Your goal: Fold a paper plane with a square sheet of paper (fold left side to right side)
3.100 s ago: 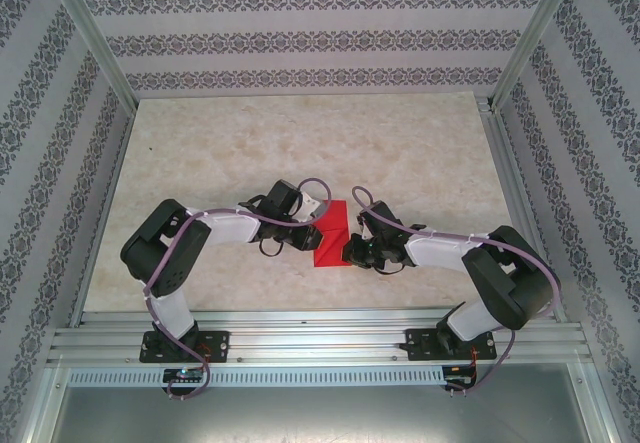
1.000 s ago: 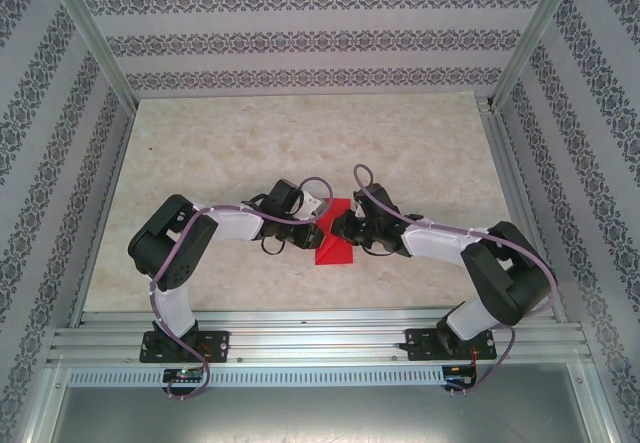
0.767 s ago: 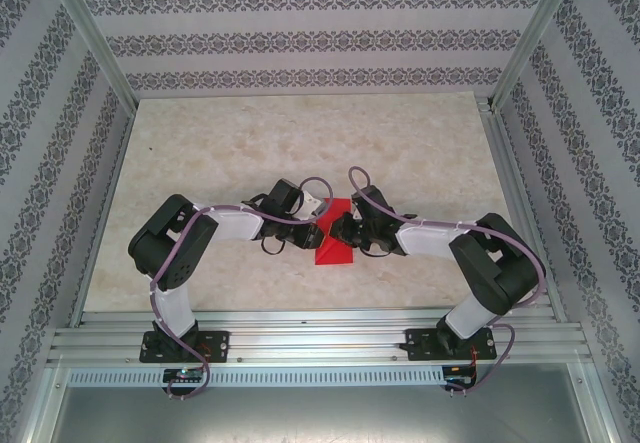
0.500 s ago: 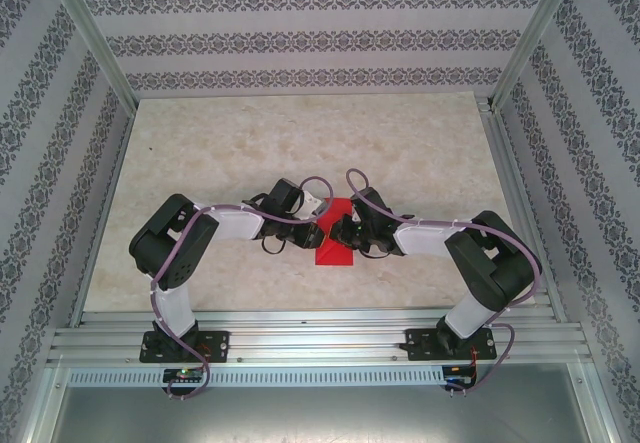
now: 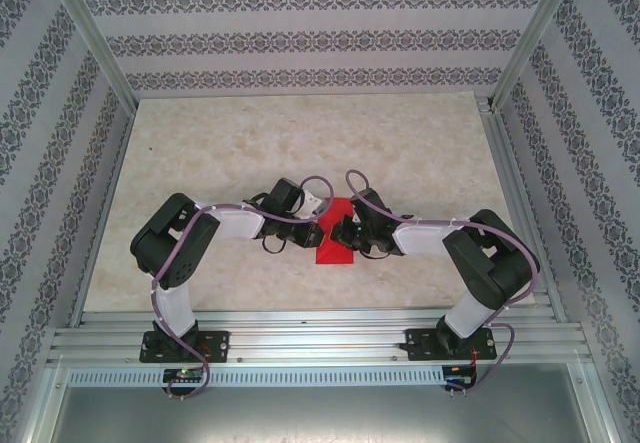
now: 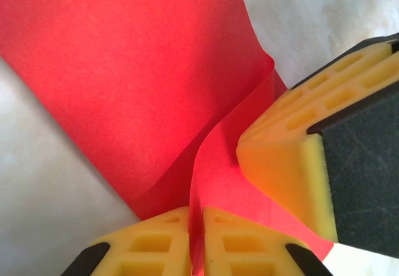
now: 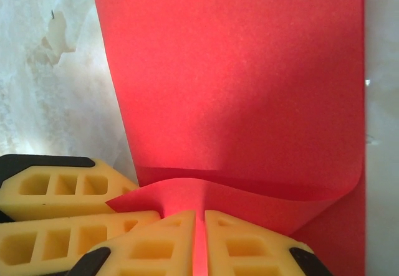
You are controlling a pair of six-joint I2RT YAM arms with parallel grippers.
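Observation:
The square sheet of paper (image 5: 335, 253) is bright red and lies folded over on the table between the two arms. My left gripper (image 5: 318, 233) meets it from the left and my right gripper (image 5: 342, 231) from the right, nearly touching each other. In the left wrist view the left gripper (image 6: 195, 217) is shut on a raised fold of the red paper (image 6: 124, 70), with one of the right gripper's yellow fingers (image 6: 287, 164) close beside it. In the right wrist view the right gripper (image 7: 199, 217) is shut on a lifted, curled edge of the paper (image 7: 237, 70).
The table (image 5: 300, 143) is pale and marble-patterned, with open room behind and to both sides of the paper. Aluminium rails (image 5: 320, 333) run along the near edge, and patterned walls with slanted metal posts (image 5: 90, 33) close in the sides.
The right arm's elbow has drawn in toward the middle while its gripper stays on the paper. The left gripper's jaws have closed a little tighter on the fold.

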